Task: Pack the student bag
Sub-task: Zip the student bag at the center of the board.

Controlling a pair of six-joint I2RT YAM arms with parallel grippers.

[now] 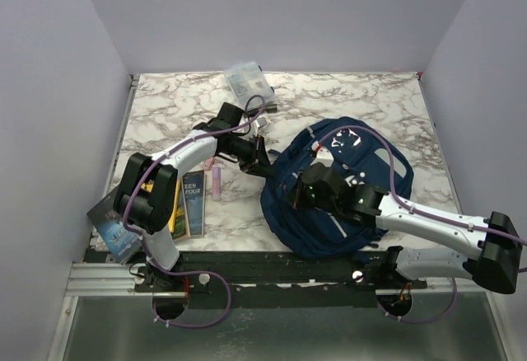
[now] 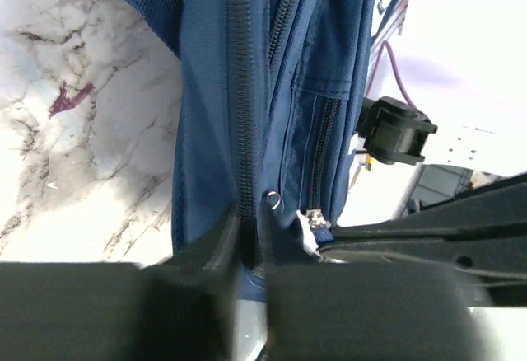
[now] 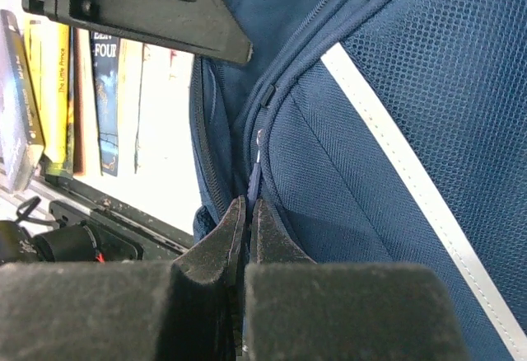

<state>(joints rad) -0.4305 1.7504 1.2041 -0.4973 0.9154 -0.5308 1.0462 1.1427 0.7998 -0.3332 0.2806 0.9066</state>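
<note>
Bag position: the large navy blue fabric student bag [image 1: 346,188] lies flat on the marble-patterned tabletop [image 1: 370,101], right of centre, in front of my right arm.
Left end effector: my left end effector [image 1: 264,166] is opening at the bag's left edge. The wrist view shows its fingers [image 2: 222,241] slightly open over the dark zipper track [image 2: 240,89].
Right end effector: my right end effector [image 1: 303,192] is clenched on the slim zipper pull [image 3: 258,153], which runs down between its fingers [image 3: 221,241].
Step in hand (my reading): unzipping a compartment, with the left side to anchor and the right side drawing the slider.
Doing it well: I should pull along the line of the track, never across it. The left pinch must hold the fabric taut so nothing bunches ahead of the slider. Go slowly where the track curves.
Risk: the thin pull may slip from the pinch, and the bag may slide on the smooth top.
Waiting items: a row of paperback books [image 1: 191,203] at near left, a small pink stick-shaped item [image 1: 216,184] just beside them, and a clear plastic pouch [image 1: 245,81] at the far edge. All are outside the bag.
</note>
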